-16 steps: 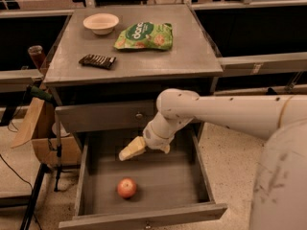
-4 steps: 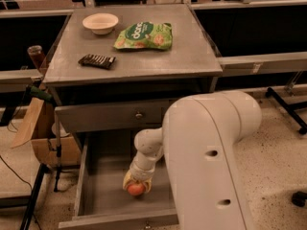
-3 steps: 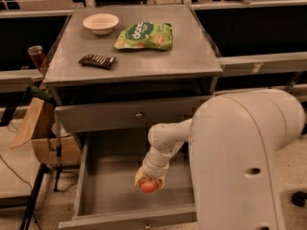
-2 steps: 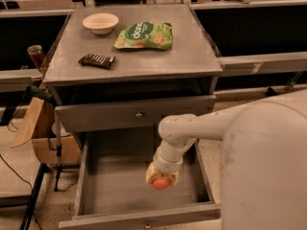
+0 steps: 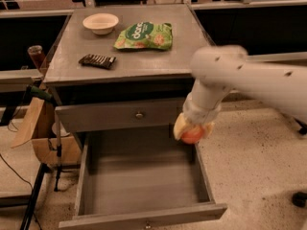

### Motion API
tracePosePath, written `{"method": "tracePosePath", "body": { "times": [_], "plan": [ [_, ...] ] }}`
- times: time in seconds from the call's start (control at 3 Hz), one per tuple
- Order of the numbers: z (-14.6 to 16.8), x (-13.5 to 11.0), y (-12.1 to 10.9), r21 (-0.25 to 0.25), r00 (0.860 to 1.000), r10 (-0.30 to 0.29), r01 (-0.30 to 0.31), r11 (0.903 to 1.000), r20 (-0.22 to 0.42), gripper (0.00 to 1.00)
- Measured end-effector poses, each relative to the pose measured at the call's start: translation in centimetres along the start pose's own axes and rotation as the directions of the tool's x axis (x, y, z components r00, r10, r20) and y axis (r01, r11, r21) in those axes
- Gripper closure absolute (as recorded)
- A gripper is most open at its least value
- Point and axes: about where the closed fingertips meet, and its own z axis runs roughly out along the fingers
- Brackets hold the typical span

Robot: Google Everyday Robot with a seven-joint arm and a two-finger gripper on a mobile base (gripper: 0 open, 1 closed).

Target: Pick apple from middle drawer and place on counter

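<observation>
1. The arm was smeared with motion blur, so its outline and its joint with the gripper were hard to make out. It also hid the right end of the top drawer.
2. The open drawer was cut off along the bottom edge, with only the top strip of its front panel in view. Its grey floor lay bare.
3. The upper part of the apple was covered by the gripper, and only its red-orange lower half showed.
4. The pale fingers were clamped on the apple, one on its left side and one on its right, with the fruit bulging out below them.
5. The apple hung in the air over the drawer's right rear corner, clear of the floor, in front of the cabinet and below the level of the counter.
6. On the counter lay a white bowl, a green bag and a dark bar, all well apart from the gripper.
</observation>
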Motion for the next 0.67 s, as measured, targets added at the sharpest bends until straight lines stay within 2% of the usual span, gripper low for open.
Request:
{"method": "tracePosePath", "body": {
  "times": [0.33, 0.67],
  "plan": [
    [-8.4, -3.1, -2.4, 0.044, 0.997, 0.005, -0.009, 0.999, 0.078, 1.0],
    [-15.7, -6.8, -2.5, 0.095, 0.987, 0.016, -0.031, 0.995, 0.158, 1.0]
  ]
}}
